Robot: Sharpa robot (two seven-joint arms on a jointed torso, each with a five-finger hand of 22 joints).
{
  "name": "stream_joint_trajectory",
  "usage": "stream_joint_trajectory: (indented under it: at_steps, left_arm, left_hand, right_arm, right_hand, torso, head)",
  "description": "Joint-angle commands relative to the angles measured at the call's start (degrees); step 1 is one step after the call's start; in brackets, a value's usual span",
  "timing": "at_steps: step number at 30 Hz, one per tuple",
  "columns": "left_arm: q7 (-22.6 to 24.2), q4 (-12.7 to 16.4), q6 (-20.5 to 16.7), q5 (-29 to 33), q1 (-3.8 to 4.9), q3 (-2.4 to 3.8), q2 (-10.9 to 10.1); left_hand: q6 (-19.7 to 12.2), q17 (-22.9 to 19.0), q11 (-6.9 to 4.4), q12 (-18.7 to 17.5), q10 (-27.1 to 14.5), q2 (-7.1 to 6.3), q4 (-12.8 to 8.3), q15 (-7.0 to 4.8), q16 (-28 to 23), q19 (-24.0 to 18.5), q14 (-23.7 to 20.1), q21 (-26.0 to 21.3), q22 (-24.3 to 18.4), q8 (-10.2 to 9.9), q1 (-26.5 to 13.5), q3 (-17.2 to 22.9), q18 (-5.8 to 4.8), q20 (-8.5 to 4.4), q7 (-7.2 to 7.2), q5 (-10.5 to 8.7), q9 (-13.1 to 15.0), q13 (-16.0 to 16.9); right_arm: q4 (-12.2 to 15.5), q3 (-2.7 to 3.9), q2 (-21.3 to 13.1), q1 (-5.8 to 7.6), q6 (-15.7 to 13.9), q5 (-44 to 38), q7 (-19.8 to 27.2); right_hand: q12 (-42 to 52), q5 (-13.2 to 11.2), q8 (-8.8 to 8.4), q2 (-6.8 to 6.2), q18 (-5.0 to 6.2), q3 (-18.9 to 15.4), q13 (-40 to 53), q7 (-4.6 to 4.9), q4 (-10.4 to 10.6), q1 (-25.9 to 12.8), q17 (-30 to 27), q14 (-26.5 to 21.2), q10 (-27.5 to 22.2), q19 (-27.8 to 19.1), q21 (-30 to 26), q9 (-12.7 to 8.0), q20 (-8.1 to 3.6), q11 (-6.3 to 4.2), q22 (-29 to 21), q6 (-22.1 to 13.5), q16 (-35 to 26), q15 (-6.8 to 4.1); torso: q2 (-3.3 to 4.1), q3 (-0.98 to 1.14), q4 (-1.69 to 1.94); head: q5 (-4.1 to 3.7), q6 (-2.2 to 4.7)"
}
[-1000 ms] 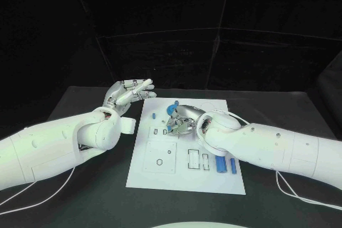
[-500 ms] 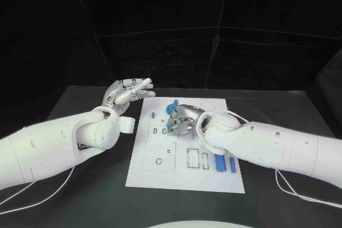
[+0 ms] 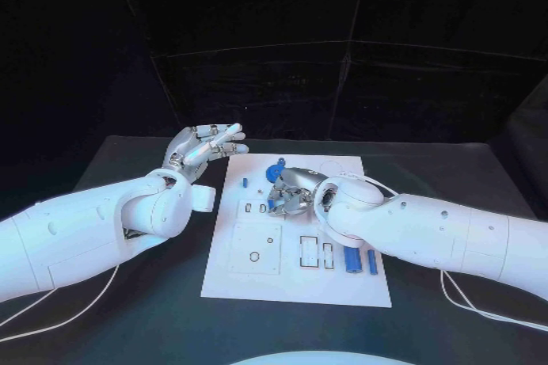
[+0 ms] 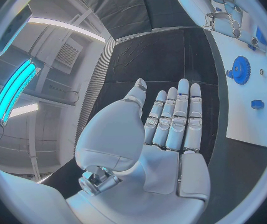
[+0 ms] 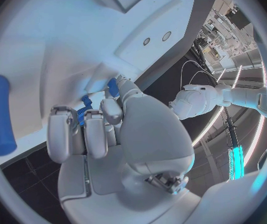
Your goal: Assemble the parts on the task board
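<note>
Right hand [image 3: 292, 197] sits at about frame centre in the head view, fingers curled down onto the task board [image 3: 299, 290]. Versus 1.0 s ago it has barely shifted: same spot on the board's upper-middle. In the right wrist view I see the curled fingers [image 5: 86, 134] closed around a small blue part [image 5: 86, 104], pressed against the white plate, so I read that hand as holding it.

Left hand [image 3: 206, 146] is up at upper left of the frame, off the board's left edge, above the black table [image 3: 137, 309]. It has stayed there since the earlier frames, with only a slight drop. Left wrist view shows the palm flat, fingers [image 4: 173, 119] straight and side by side, thumb out, nothing in it.

Board: flat matte white plate, rectangular, with outlined rectangular slots and small holes. A round blue gear [image 3: 275, 173] lies near the top of the board, just above the right hand; in the left wrist view it looks toothed, with a hub hole. A small blue piece [image 3: 243, 184] lies left of the hand. Two blue bars [image 3: 353, 260] lie side by side on the board's lower right, close by the right forearm. A smooth blue cylinder [image 5: 0, 115] with rounded ends lies on the plate at the left of the right wrist view.

Hands are silver metal, arms glossy white.
</note>
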Motion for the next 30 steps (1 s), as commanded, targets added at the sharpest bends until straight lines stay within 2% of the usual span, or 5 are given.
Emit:
stream_joint_trajectory:
  at_steps: [1, 16, 30]
  left_arm:
    - [0.4, 0.1, 0.8, 0.0, 0.09, 0.06, 0.1]
    - [0.3, 0.0, 0.8, 0.0, 0.09, 0.06, 0.0]
    - [0.2, -0.3, 0.8, 0.0, 0.09, 0.06, 0.0]
  left_hand:
    - [0.1, 0.1, 0.20, -0.2, 0.2, 0.46, -0.3, 0.15, -0.4, 0.4, 0.3, -0.3, 0.0, -0.2, 0.2, 0.0, 0.87, 0.11, 0.13, 0.29, 0.0, 0.0]
    - [0.1, 0.1, 0.20, -0.2, 0.2, 0.46, -0.3, 0.15, -0.4, 0.4, 0.3, -0.3, 0.0, -0.2, 0.2, 0.0, 0.87, 0.11, 0.13, 0.29, 0.0, 0.0]
    - [0.3, 0.1, 0.07, -0.2, 0.5, 0.69, -0.5, 0.13, -0.6, 0.4, 0.3, -0.4, -0.1, -0.2, 0.3, 0.2, 0.88, 0.10, -0.09, 0.29, 0.0, 0.0]
  right_arm:
    - [0.0, -0.30, -0.1, -0.27, 2.1, -0.6, -1.5]
    - [0.2, -0.30, 0.0, -0.27, -0.6, -0.6, -1.6]
    - [2.6, -0.29, -1.3, -0.36, -10.2, -1.4, 2.3]
  right_hand:
    - [-0.3, -0.5, -0.29, -0.27, -0.51, 0.0, -0.2, 0.02, 0.5, -0.5, 2.4, 3.6, -0.1, -0.1, -0.4, 0.1, 0.22, 0.13, 4.2, -0.6, -0.3, 0.47]
    - [-1.2, -3.0, -1.59, -1.82, -0.48, -2.2, -1.0, 0.60, 1.6, -2.4, 2.4, 3.6, -0.8, -0.2, -0.5, 0.0, 0.74, 0.75, 4.1, -3.2, -0.4, 1.00]
    - [-4.9, -2.5, -1.94, -3.43, -0.25, -6.0, -4.5, 1.78, 2.7, -2.8, 1.9, 3.4, -3.9, -1.0, -1.1, 0.0, 1.57, 1.84, 3.2, -8.6, -0.8, 1.92]
  torso:
    - [0.00, -0.03, 0.08]
    - [0.01, -0.01, 0.02]
    - [-0.01, 0.03, 0.03]
  head:
    - [-0.21, -0.11]
    - [-0.28, -0.20]
    - [-0.20, -0.26]
